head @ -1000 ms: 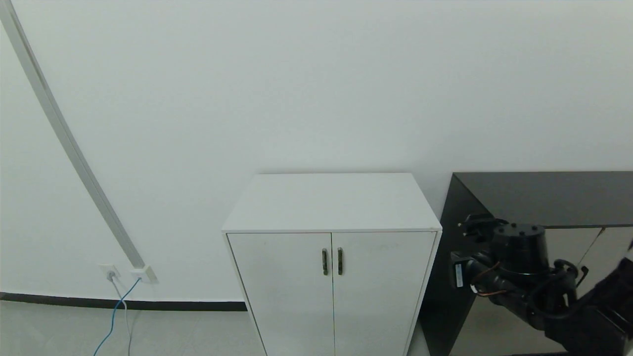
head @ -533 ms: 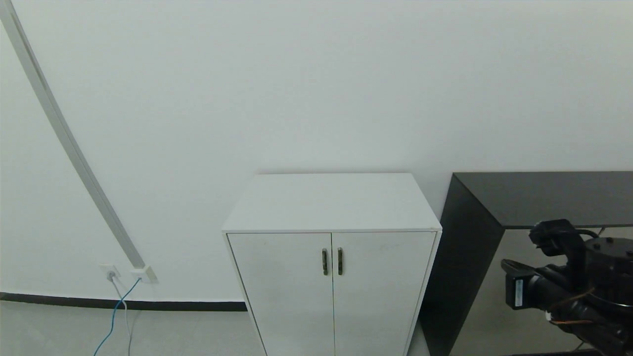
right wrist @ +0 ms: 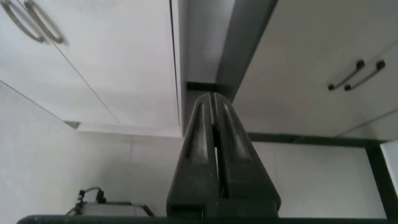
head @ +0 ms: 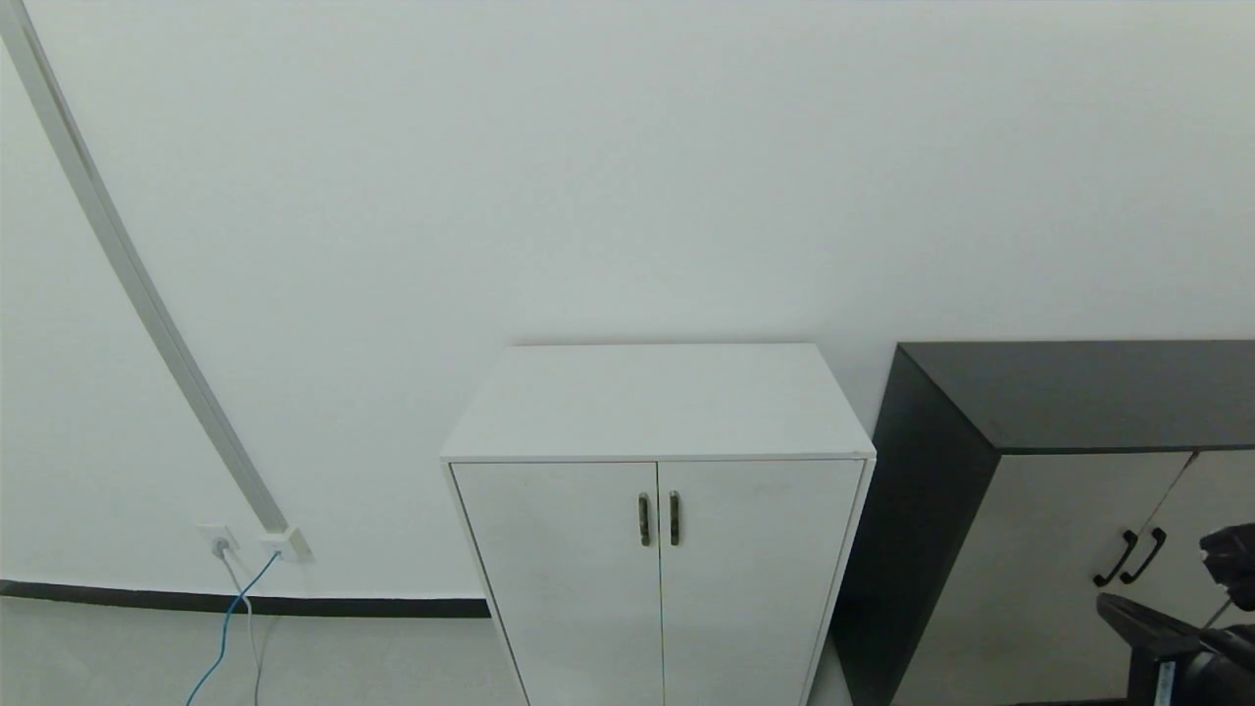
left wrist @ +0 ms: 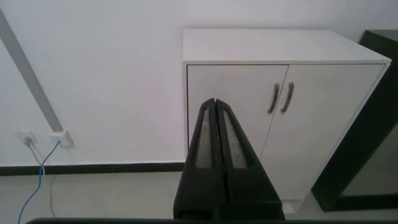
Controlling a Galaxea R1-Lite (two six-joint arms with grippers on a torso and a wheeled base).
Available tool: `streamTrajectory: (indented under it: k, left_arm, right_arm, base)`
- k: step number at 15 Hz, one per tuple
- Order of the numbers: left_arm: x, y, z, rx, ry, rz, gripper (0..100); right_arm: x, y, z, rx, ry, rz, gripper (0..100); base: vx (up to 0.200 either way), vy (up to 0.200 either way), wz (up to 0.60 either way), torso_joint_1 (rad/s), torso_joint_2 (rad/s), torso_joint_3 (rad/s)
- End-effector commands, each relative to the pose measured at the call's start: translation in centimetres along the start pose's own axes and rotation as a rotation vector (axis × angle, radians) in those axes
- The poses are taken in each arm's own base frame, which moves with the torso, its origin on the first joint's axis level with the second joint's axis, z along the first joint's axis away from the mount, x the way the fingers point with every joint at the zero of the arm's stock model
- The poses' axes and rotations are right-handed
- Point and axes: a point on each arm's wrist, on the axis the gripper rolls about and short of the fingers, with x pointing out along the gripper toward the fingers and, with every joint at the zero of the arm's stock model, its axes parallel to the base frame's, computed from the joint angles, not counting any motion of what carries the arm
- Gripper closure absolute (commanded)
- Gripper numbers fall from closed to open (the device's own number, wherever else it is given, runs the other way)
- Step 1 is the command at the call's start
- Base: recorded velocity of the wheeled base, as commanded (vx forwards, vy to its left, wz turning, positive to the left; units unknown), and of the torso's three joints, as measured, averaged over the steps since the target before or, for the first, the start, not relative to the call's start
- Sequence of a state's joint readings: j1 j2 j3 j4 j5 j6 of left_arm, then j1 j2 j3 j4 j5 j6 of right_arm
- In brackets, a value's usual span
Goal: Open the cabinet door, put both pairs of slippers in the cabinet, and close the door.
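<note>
Plain white wall (head: 627, 176) fills the background, with a grey conduit (head: 127, 284) slanting down to a socket (head: 218, 539), where a blue cable (head: 227, 618) hangs to the pale floor (head: 343, 657) past a dark baseboard (head: 294, 603).

Against the wall stands the white cabinet (head: 652, 402). Both of its doors (head: 559, 579) are shut and the two handles (head: 644, 519) sit side by side at the centre seam. Just beside it, on the robot's right, is a black cabinet (head: 1069, 392) with pale doors, also shut.

The left gripper (left wrist: 215, 102) hangs in front of the white cabinet, well apart from it, with its fingers pressed together on nothing. The right gripper (right wrist: 214, 98) is low, pointing toward the gap between the two cabinets, its fingers likewise closed and empty.

Black hardware (head: 1177, 637) at the head view's lower right is probably the right arm, though too little of it shows to be sure.
</note>
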State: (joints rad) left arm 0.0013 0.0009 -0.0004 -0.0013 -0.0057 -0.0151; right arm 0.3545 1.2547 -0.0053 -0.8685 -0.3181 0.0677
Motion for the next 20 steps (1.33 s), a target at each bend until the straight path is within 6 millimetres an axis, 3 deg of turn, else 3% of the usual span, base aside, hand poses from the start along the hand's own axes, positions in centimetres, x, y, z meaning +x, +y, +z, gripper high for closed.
streamTrajectory:
  k: [1, 11, 20]
  left_arm:
    - [0.0, 0.0, 0.0, 0.0, -0.001, 0.0, 100]
    - [0.0, 0.0, 0.0, 0.0, -0.001, 0.0, 100]
    - [0.0, 0.0, 0.0, 0.0, -0.001, 0.0, 100]
  right_arm:
    - [-3.2, -1.2, -0.2, 0.034, -0.071, -0.009, 100]
    - [-12.3, -4.2, -5.4, 0.055, -0.163, 0.072, 100]
    - [-13.6, -4.2, -6.6, 0.054, -0.294, 0.305, 100]
  base:
    - [0.0, 0.0, 0.0, 0.0, 0.0, 0.0]
    - [0.0, 0.0, 0.0, 0.0, 0.0, 0.0]
    - [0.0, 0.0, 0.0, 0.0, 0.0, 0.0]
